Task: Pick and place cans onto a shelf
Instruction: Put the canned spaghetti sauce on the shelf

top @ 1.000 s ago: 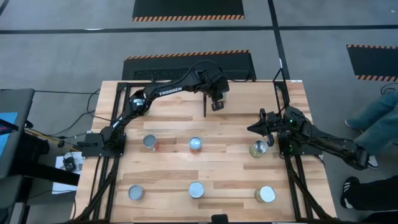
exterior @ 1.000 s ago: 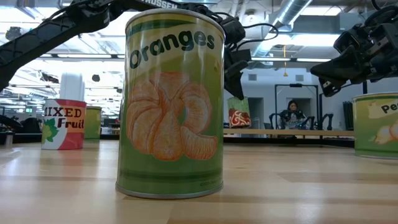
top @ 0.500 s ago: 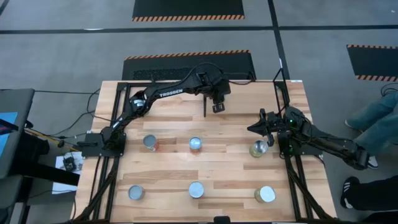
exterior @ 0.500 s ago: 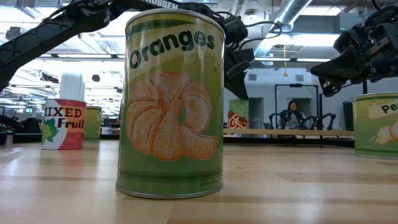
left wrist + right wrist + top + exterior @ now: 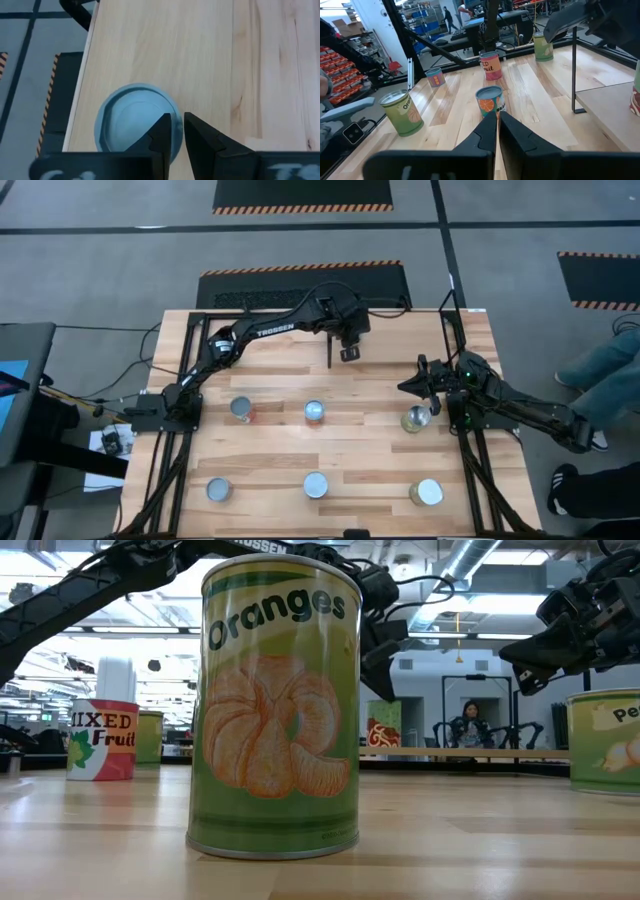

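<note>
Cans stand spread over the planked worktop (image 5: pixel 280 470), and the nearest to the low camera, an Oranges tin (image 5: pixel 277 705), fills much of that view and hides the ground behind it. From above, a near row of three, one of them the silver-topped can (image 5: pixel 315 485), sits clear of the worktop's edge, with open planks between it and a second row that includes a red-labelled can (image 5: pixel 241 410). A tin (image 5: pixel 415 419) lies just beside the right gripper (image 5: pixel 420 384), whose fingers (image 5: pixel 515 135) are nearly together and hold nothing. Farther back, the left gripper (image 5: pixel 348 352) hangs over the shelf (image 5: pixel 165 55), fingers (image 5: pixel 200 142) narrowly parted, empty, above a pale blue-topped can (image 5: pixel 131 122) by the panel's edge, partly covered.
</note>
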